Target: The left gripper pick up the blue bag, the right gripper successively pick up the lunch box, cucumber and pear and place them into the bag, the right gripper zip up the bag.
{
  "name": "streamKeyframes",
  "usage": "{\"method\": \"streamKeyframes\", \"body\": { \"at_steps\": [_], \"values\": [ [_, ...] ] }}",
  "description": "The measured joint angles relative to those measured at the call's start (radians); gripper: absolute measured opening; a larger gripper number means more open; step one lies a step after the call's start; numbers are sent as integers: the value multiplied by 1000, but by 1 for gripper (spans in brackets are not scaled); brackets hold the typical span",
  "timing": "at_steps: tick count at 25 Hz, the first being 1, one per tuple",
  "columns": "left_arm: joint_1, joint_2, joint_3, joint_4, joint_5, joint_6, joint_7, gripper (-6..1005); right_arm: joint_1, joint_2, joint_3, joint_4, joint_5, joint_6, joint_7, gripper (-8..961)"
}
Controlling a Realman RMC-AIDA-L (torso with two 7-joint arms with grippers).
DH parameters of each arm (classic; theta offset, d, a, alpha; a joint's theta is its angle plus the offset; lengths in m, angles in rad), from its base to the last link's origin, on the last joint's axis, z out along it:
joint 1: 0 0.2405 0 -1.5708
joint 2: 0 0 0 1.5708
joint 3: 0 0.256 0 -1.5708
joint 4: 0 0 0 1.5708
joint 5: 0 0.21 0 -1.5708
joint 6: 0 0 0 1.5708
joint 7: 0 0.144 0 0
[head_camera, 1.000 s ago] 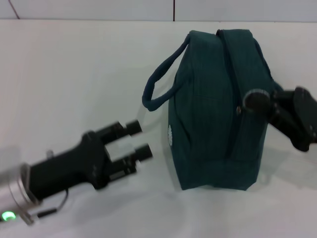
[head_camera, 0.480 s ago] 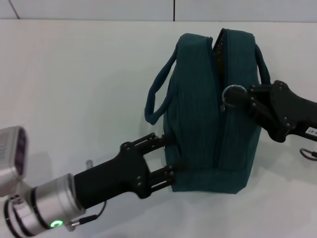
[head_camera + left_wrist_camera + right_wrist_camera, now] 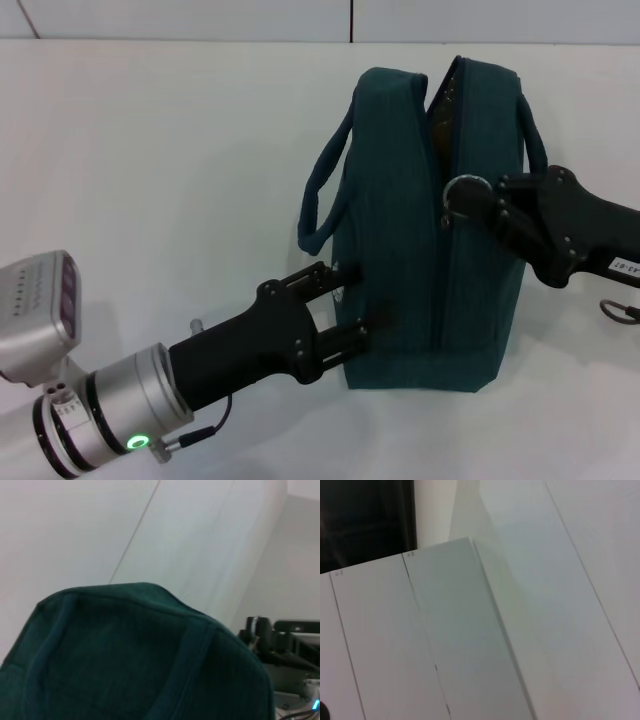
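Left gripper [image 3: 348,305] comes in from the near left on a silver arm (green light lit near the wrist), low and angled toward the far right, its two fingers [image 3: 322,276] spread, tips against the bag [image 3: 420,230] side. Right gripper [image 3: 478,200] reaches in from the right, higher up, fingertips at the bag's zipper line, closed on the zipper pull.

White table [image 3: 180,150], blue bag [image 3: 400,270] standing upright on it (zip partly open) — handles up

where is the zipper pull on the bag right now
In the head view it sits on the bag's near face, at the right gripper's fingers.
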Motion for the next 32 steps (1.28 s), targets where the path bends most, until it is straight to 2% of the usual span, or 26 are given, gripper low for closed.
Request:
{"method": "streamKeyframes", "body": {
  "at_steps": [14,22,29,32],
  "values": [
    [-24,0,6,-4,-22,-61,5,666,0,0,-13,0,55,-5,0,25],
    [-23,0,8,-5,-12,-70,38,329,-7,0,-13,0,70,2,0,26],
    [-25,0,11,-3,-11,-73,41,255,-8,0,-14,0,70,10,-1,27],
    [-26,4,42,9,-10,-75,54,233,-11,0,-9,0,92,7,4,27]
  ]
}}
